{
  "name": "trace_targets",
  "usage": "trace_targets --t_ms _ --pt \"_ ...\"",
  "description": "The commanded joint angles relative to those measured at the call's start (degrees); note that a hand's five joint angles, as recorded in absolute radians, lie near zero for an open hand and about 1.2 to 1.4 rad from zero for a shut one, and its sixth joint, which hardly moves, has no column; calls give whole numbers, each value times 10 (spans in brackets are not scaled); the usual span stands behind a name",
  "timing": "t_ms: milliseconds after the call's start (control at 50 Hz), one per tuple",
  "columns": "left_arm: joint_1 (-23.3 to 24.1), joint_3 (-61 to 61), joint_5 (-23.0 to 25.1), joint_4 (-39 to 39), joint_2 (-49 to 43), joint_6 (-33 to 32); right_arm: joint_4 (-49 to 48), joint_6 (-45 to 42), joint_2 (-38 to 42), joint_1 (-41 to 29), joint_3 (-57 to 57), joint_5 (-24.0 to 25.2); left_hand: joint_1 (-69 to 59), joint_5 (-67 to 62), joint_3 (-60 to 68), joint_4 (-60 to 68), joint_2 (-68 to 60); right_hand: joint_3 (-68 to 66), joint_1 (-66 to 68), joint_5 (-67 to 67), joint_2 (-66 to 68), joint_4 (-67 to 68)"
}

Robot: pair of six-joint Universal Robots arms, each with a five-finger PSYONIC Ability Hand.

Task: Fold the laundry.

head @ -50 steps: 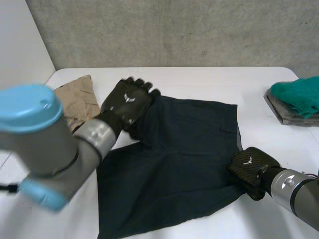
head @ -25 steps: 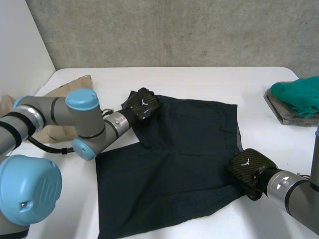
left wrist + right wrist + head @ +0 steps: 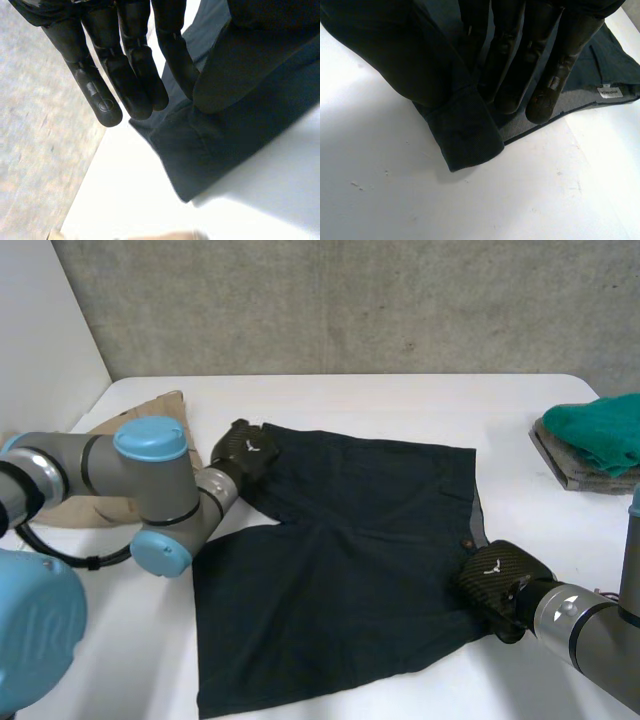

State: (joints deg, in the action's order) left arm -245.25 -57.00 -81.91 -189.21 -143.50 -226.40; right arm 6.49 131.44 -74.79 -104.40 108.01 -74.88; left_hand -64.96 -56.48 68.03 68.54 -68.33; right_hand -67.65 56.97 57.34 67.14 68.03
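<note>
Two opposite corners of the dark navy shorts (image 3: 350, 540) are being held while the garment is lying spread in the middle of the white surface (image 3: 400, 400), waistband to the right and legs to the left. Over the last second the left hand (image 3: 243, 447) has been coming down from above the far leg, and it is now sitting further left, at that leg's far-left hem corner. The hem is reaching further left than it was half a second ago, so the far leg is being drawn out flat. In the left wrist view its straight fingers (image 3: 135, 75) and thumb are pinching that corner between them. The right hand (image 3: 497, 575) is staying at the near-right waistband corner, its fingers (image 3: 520, 65) pressing doubled cloth against the thumb, with a white label (image 3: 610, 92) just beside them. I am judging the smoothing step to be ending: with both corners gripped, a fold across the shorts is looking ready to begin. A tan garment (image 3: 140, 440) is lying at the far left and a teal cloth (image 3: 600, 430) at the far right, both apart from the shorts.
</note>
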Motion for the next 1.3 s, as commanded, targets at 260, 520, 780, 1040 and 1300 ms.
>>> trace_targets --t_ms 260,520,780,1040,1300 --pt "39 -94 -159 49 49 73 -1 0 0 0 7 1 -45 -30 15 10 -12 -123 230 127 129 120" --pt "52 -208 -157 87 214 208 -35 73 -1 0 2 3 443 458 -474 -479 477 -123 230 127 129 120" --pt "77 -531 -116 98 492 295 -73 174 -1 29 -3 23 325 341 -356 -361 359 -123 230 127 129 120" --pt "109 -608 -108 145 480 385 -100 203 -1 38 -5 22 203 218 -233 -239 236 -123 230 127 129 120" --pt "147 -588 -115 108 426 388 -93 202 -10 40 -3 21 -150 -135 120 115 -117 -123 230 127 129 120"
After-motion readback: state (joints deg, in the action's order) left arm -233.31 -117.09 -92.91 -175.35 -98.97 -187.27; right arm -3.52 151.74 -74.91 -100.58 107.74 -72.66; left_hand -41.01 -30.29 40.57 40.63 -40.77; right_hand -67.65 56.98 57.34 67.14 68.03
